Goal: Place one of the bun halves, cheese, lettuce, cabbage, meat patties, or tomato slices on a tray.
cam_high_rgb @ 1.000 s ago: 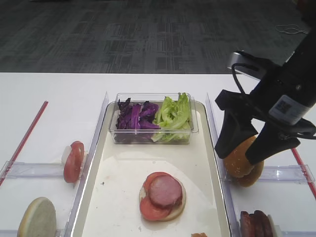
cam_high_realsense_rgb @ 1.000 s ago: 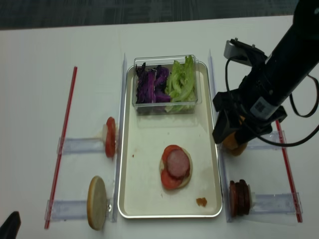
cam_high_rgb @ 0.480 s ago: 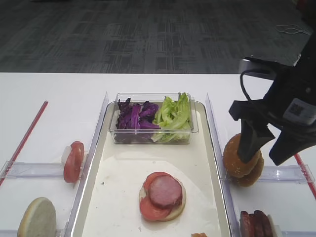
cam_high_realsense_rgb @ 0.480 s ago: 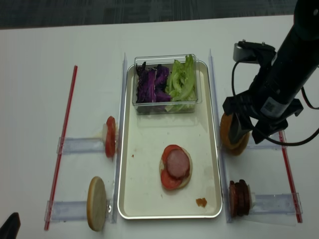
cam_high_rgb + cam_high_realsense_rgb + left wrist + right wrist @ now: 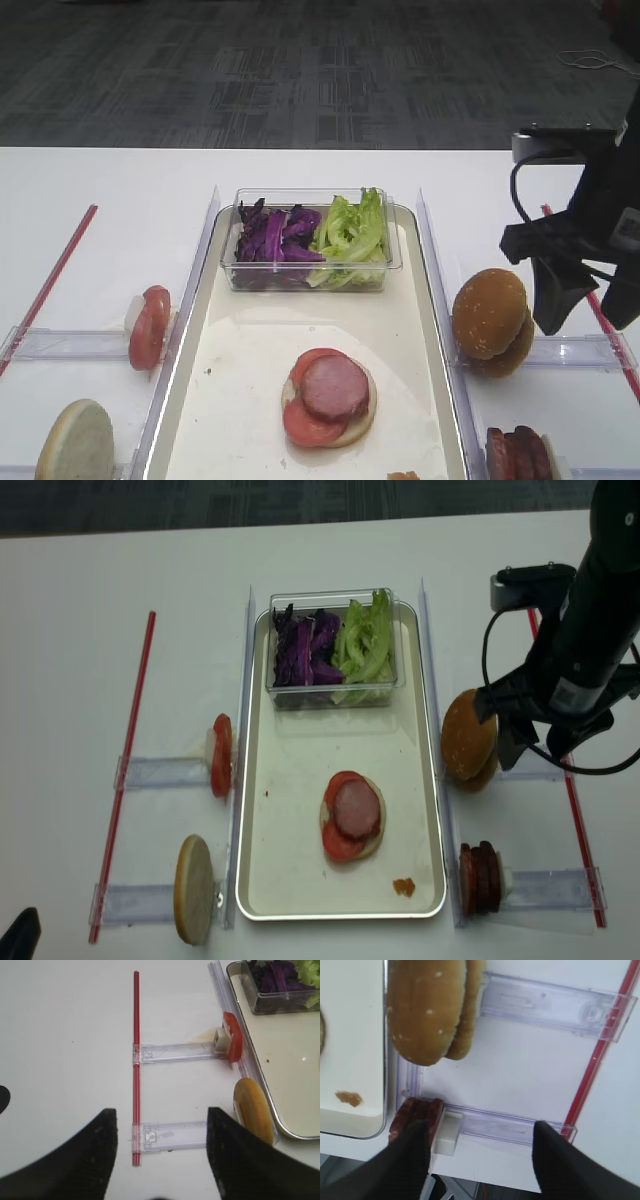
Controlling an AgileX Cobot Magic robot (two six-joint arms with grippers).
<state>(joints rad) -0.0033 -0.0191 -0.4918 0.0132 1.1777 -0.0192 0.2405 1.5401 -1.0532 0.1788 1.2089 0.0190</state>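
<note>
Two golden domed bun halves stand on edge in a clear rack right of the cream tray. My right gripper hangs open and empty just right of them, apart. On the tray lies a pale bun half topped with a tomato slice and a meat patty. More meat patties stand at the near right, tomato slices and a pale bun half on the left. My left gripper is open and empty over the left table. Cheese is out of view.
A clear tub at the tray's far end holds purple cabbage and green lettuce. Clear racks and red strips flank the tray on both sides. A small brown smear marks the tray's near right corner.
My right gripper, which straddled the domed buns a second ago, has swung away to the right with its jaws still wide. The buns stayed in their rack.
</note>
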